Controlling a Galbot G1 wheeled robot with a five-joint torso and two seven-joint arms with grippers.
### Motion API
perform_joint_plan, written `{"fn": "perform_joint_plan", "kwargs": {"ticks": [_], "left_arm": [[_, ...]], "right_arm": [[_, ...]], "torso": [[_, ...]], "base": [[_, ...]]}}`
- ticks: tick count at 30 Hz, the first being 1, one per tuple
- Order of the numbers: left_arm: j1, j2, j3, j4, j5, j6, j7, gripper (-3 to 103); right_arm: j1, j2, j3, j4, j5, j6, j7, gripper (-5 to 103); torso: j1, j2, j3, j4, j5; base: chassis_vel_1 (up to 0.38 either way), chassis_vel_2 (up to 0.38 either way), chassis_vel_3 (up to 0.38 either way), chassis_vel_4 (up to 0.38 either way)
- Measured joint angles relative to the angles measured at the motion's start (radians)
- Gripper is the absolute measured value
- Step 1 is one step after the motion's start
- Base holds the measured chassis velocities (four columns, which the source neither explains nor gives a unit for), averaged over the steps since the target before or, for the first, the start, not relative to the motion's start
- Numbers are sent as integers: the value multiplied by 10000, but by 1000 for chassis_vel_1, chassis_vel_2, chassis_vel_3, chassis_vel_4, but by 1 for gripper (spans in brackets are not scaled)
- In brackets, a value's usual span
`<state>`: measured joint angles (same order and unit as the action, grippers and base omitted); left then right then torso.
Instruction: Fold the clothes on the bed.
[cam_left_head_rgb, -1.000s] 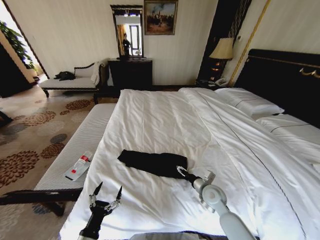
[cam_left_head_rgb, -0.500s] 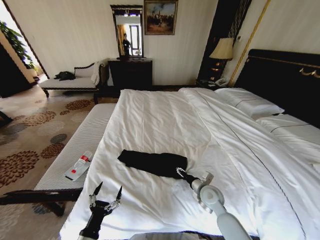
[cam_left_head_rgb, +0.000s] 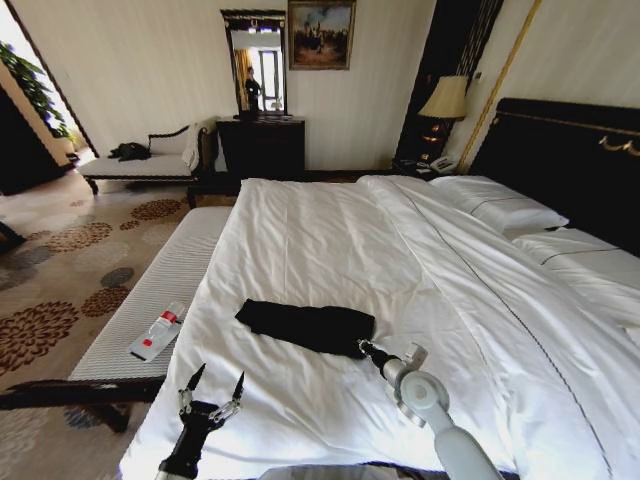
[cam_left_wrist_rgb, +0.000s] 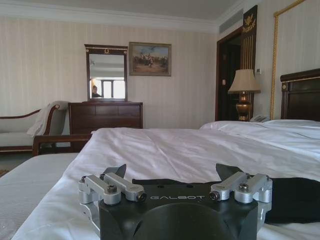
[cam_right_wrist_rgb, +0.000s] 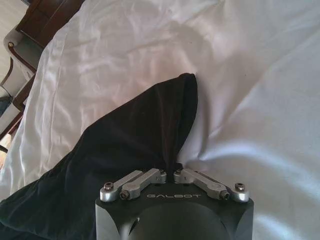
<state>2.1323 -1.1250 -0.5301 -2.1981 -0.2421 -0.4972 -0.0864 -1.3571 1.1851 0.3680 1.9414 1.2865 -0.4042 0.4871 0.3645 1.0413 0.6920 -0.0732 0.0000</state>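
Observation:
The clothes are one black garment lying as a long folded strip across the near part of the bed, on its white duvet. My right gripper is at the strip's right end, shut on its edge. In the right wrist view the right gripper pinches the dark cloth, which bunches toward the fingers over the white bed. My left gripper hangs open near the bed's front left corner, apart from the clothes. Beyond the open left gripper, the left wrist view catches the black cloth.
A striped bench runs along the bed's left side with a white and red item on it. Pillows and a dark headboard are at the right. A chaise, a dresser and a lamp stand at the far wall.
My right gripper has shifted slightly to the right and nearer along the end of the clothes. The left gripper has not moved.

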Motion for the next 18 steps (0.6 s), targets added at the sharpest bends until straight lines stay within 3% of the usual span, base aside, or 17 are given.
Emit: {"fn": "perform_joint_plan", "kwargs": {"ticks": [12, 18], "left_arm": [[0, 0, 0, 0, 0, 0, 0, 100], [0, 0, 0, 0, 0, 0, 0, 100]], "right_arm": [[-90, 179, 134, 177, -199, -1, -196, 1], [-344, 185, 394, 547, -920, -5, -418, 1]], "torso": [[0, 0, 0, 0, 0], [2, 0, 0, 1, 1]], "base": [[0, 0, 0, 0], [0, 0, 0, 0]]}}
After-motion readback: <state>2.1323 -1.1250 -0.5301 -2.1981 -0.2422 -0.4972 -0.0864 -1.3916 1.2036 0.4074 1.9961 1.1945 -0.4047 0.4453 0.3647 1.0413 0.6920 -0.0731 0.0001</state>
